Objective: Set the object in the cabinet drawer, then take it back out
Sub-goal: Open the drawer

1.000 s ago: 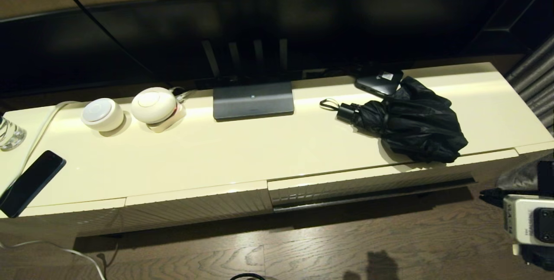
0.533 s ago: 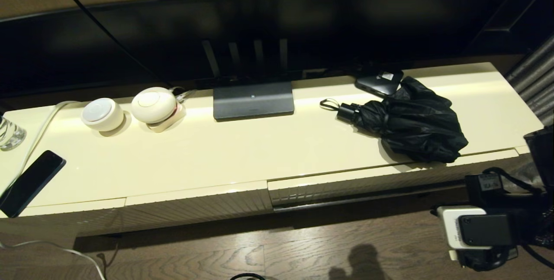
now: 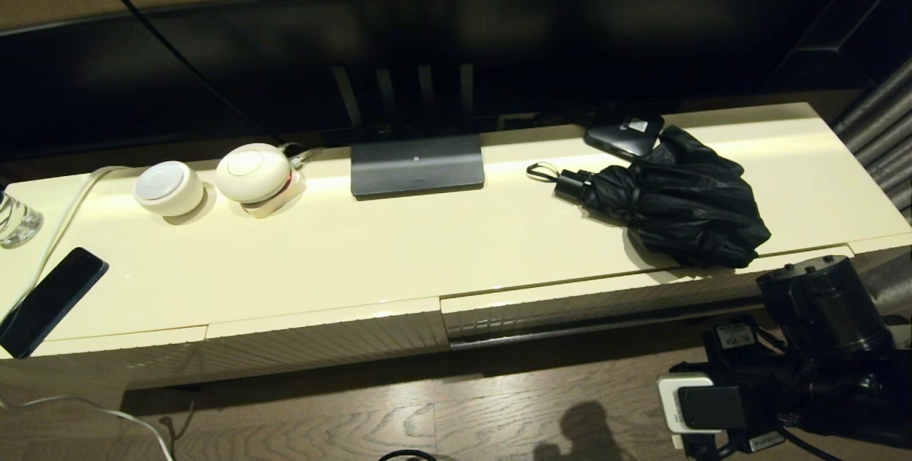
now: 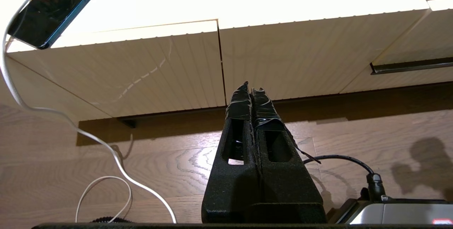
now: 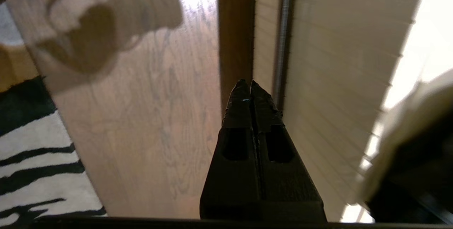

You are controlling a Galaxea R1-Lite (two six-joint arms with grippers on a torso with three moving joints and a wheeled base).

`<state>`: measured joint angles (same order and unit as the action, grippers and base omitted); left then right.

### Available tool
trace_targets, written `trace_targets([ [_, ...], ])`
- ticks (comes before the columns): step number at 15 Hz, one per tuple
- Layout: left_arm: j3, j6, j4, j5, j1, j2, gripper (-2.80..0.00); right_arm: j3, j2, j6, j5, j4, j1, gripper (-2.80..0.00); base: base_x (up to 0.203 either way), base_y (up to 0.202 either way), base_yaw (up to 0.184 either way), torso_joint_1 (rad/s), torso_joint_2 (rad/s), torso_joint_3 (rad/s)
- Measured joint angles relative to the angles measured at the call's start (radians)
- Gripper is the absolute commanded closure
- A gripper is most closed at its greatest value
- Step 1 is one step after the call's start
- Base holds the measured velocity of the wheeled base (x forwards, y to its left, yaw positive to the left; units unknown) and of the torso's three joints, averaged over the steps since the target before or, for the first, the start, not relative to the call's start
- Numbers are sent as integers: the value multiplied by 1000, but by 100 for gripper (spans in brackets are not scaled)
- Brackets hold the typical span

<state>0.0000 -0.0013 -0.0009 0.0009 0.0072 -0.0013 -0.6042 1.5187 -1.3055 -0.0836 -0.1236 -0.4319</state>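
The black compact umbrella (image 3: pixel 670 208) lies on the cream cabinet top at the right, with its handle and wrist loop (image 3: pixel 543 171) pointing left. Below it is the ribbed cabinet drawer (image 3: pixel 605 302), with a dark strip along its lower edge. My right arm (image 3: pixel 798 368) hangs low in front of the drawer's right end, over the floor. Its gripper (image 5: pixel 250 84) is shut and empty, with the tips close to the dark rail (image 5: pixel 281 27) under the drawer front (image 5: pixel 336 62). My left gripper (image 4: pixel 252 86) is shut and empty, low before the ribbed panel (image 4: pixel 300 55) left of the drawer.
On the cabinet top are a black box with a white label (image 3: pixel 625 135), a dark grey router, two white round devices (image 3: pixel 169 188), a black phone (image 3: pixel 51 301) on a white cable, and a glass (image 3: pixel 16 219). A zebra rug (image 5: pixel 32 158) lies on the wooden floor.
My right arm has swung in from the right edge, moving left and down along the front of the drawer. The umbrella and the drawer have not moved.
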Motion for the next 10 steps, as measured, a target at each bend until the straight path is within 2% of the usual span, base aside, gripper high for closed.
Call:
trace_targets([
  [10,0,0,0,0,0,0,0,119,185,-6,-49,-301,-14,0,0,0,0,0,0,0],
])
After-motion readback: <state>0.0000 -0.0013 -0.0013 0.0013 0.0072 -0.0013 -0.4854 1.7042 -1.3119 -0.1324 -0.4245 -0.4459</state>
